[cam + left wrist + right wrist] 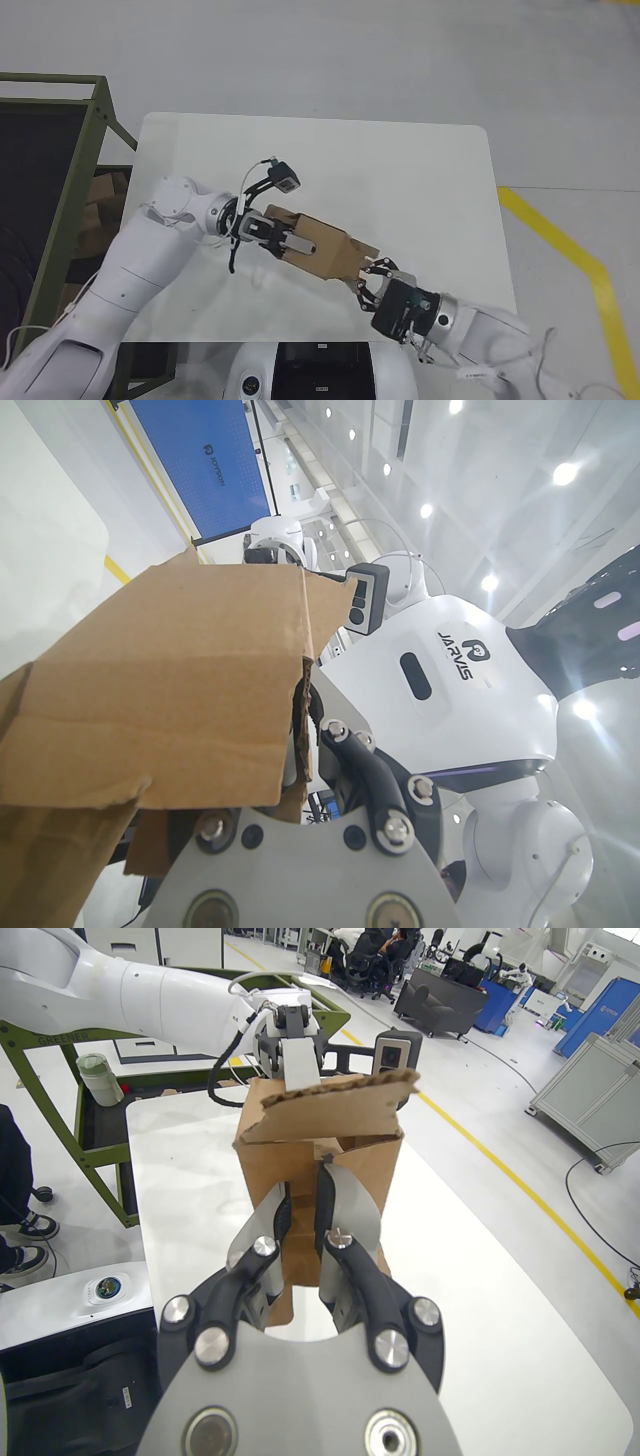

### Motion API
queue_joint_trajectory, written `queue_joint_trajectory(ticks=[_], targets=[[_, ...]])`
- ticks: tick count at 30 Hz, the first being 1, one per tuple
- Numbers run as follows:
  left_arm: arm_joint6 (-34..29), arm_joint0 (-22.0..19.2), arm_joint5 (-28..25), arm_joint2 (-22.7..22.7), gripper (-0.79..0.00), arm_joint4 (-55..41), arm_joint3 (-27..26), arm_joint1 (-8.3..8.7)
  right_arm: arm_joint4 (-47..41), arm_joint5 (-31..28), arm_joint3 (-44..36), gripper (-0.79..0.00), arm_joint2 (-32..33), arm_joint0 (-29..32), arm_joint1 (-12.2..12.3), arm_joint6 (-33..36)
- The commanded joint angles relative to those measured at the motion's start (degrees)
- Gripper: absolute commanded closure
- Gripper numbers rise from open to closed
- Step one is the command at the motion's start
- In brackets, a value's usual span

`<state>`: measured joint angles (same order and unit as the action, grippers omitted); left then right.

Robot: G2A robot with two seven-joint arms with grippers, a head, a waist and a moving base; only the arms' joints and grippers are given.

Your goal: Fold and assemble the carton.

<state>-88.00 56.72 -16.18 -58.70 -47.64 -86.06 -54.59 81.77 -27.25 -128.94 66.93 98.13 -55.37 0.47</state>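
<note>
Clamping carton [325, 250] end: L gripper [290, 240]; at other end, clamping nothing: R gripper [372, 270], near table [400, 170] front.

A white rectangular table [420, 170] with rounded corners and a smooth, faintly glossy top stood on a pale grey floor [330, 50]. The floor bore a yellow painted line [575, 250] off the table's right side. An olive-green metal frame [50, 79] stood just beside the table's left edge. A brown cardboard carton [325, 248] was over the near half of the top; whether it touched the surface could not be told.
</note>
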Motion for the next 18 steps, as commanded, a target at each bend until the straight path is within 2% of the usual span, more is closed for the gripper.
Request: queue_joint_trajectory(ticks=[1, 18], targets=[[0.0, 0.3, 0.0, -0.5, 0.0, -0.1, -0.2, 0.04, 0.2, -0.3, -0.1, -0.108, 1.2, 1.1, 0.2, -1.2], [1.4, 2.3, -1.2, -3.8, 0.0, 1.1, -1.4, 0.13, -6.0, -0.5, 1.4, -0.123, 7.9, 8.0, 0.7, -10.0]])
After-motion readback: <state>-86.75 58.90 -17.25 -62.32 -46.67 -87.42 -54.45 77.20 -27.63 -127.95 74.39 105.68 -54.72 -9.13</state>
